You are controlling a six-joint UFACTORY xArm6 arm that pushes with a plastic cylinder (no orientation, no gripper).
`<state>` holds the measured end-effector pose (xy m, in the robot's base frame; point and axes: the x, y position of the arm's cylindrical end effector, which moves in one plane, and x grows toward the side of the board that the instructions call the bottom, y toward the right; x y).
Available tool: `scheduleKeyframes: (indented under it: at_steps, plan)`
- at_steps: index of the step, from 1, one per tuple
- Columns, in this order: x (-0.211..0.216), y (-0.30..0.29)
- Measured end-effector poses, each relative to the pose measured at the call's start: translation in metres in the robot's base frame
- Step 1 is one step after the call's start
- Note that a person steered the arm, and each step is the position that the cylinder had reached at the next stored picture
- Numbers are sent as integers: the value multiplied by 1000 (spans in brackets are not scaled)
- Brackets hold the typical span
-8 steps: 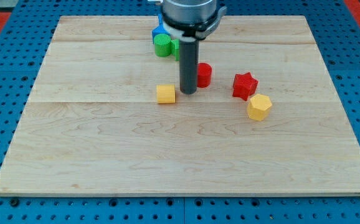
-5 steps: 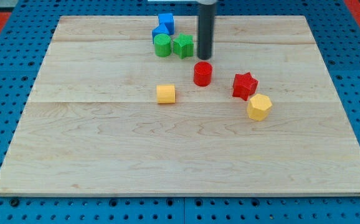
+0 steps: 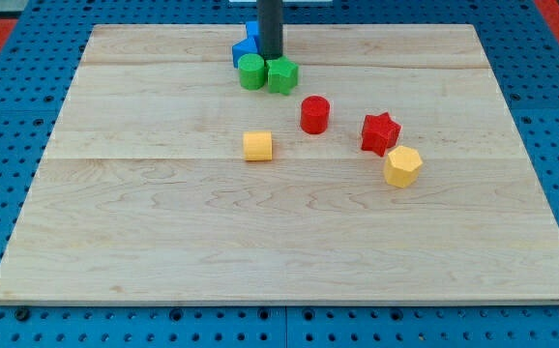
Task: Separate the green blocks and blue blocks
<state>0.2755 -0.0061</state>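
Note:
My tip (image 3: 271, 57) stands near the view's top centre, right behind the two green blocks and against the blue blocks. The green cylinder (image 3: 251, 72) and the green block (image 3: 282, 74) sit side by side just below the tip. A blue block (image 3: 244, 50) lies at the tip's left, touching the green cylinder; a second blue block (image 3: 251, 30) behind it is mostly hidden by the rod.
A red cylinder (image 3: 314, 114), a red star (image 3: 380, 132), a yellow hexagonal block (image 3: 402, 166) and a yellow cube (image 3: 257, 146) lie mid-board. The wooden board (image 3: 163, 242) rests on a blue pegboard.
The rod moved from beside the red cylinder up to the right of the green blocks, then left to behind the green blocks. The green block shifted slightly down-left.

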Motion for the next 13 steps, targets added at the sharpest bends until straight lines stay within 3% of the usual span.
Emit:
scheduleKeyframes:
  at_steps: [1,2,3,4,5,6,7,8,11,13]
  plan:
    - [6,11]
    - [-2,-26]
    - [29,-52]
    - [-4,-1]
    - [-49,14]
    - [-38,-43]
    - [-16,-47]
    - [-31,-3]
    - [26,-108]
    - [-2,-154]
